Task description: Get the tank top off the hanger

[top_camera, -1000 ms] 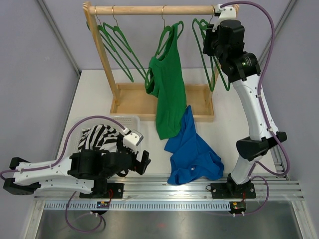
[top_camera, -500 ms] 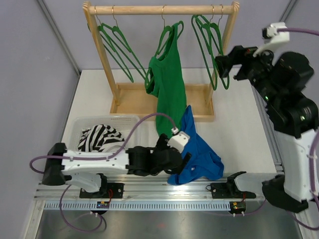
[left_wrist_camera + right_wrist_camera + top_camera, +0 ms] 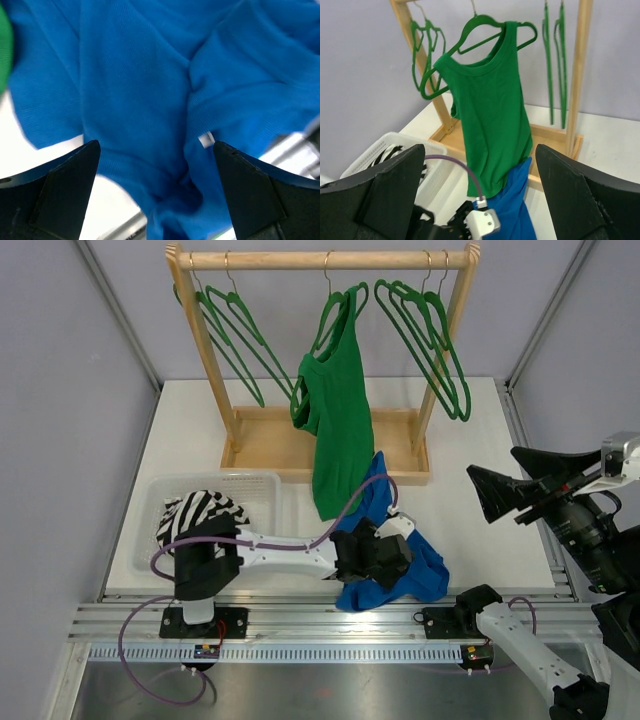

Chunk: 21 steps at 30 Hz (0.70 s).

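tank top (image 3: 335, 430), green, hangs on its green hanger (image 3: 338, 308) at the middle of the wooden rack (image 3: 320, 258) in the upper centre of the top view, just as it hung a second ago. its hem reaches down to the top of the blue cloth (image 3: 420, 565), which lies crumpled on the white desk (image 3: 470, 440) at lower centre.

left tool (image 3: 155, 150) has moved right since half a second ago: then it was at the blue cloth's left edge, now it sits over the cloth's middle, arm stretched across the lower frame. its wrist view shows both fingers spread wide, released, with only blue fabric between them and nothing gripped.

right tool (image 3: 480, 150) has changed most. a second ago it was up at the rack's right end, half a second ago beside the spare hangers (image 3: 425, 335) there; now it is at the right edge of the frame, well apart from the rack, pointing left. its fingers also stand apart, holding nothing, and its wrist view looks across at the tank top.

spare hangers at the right end now lean out more widely than before. a white basket (image 3: 215, 480) with striped cloth (image 3: 195, 515) stays at lower left.
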{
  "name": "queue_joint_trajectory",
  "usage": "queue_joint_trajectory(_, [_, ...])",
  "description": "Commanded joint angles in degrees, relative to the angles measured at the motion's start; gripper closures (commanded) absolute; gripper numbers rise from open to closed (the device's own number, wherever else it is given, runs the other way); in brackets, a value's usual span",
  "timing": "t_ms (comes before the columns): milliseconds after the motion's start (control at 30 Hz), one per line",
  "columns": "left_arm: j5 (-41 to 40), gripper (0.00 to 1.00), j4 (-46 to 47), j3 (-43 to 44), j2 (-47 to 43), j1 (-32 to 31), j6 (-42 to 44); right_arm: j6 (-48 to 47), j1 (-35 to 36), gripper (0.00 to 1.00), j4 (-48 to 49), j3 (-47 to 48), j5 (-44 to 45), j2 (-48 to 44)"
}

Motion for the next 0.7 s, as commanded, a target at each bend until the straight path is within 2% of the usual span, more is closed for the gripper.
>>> queue_joint_trajectory(0, [3.0,0.01,4.2,3.0,4.3,0.6,-2.1,1.1,-0.3,0.01,-0.1,-2.8,-5.3,-1.7])
queue_joint_trajectory(133, [4.4,0.01,5.6,2.5,7.8,0.8,-3.3,1.1,-0.3,0.01,-2.1,-3.4,-4.6,-2.0])
queue_joint_trajectory(167, [5.0,0.14,5.6,2.4,8.2,0.8,-3.3,1.1,-0.2,0.0,-2.3,-3.3,-4.6,-2.0])
queue_joint_trajectory(233, [6.1,0.49,5.5,2.0,8.7,0.7,-3.8,1.2,-0.3,0.0,-2.4,-3.3,-4.4,-2.2])
queue_joint_trajectory(267, [6.3,0.77,5.7,1.4,8.5,0.7,-4.1,1.2,-0.3,0.0,-2.3,-3.4,-4.4,-2.4])
queue_joint_trajectory(333, [6.4,0.98,5.7,-0.3,6.5,0.8,-4.5,1.3,-0.3,0.01,-1.9,-3.3,-4.1,-3.1])
queue_joint_trajectory(400, [4.9,1.0,4.5,-0.8,4.5,0.7,-4.7,1.3,-0.3,0.0,-1.6,-3.2,-3.9,-3.8])
queue_joint_trajectory(567, [0.6,1.0,0.7,-2.3,-9.3,0.4,-3.4,0.9,-0.3,0.01,-1.2,-3.1,-2.8,-4.5])
queue_joint_trajectory(667, [-5.4,1.0,-2.8,-0.9,-17.4,0.3,-1.4,0.6,-0.2,0.01,-1.3,-3.1,-2.3,-4.3])
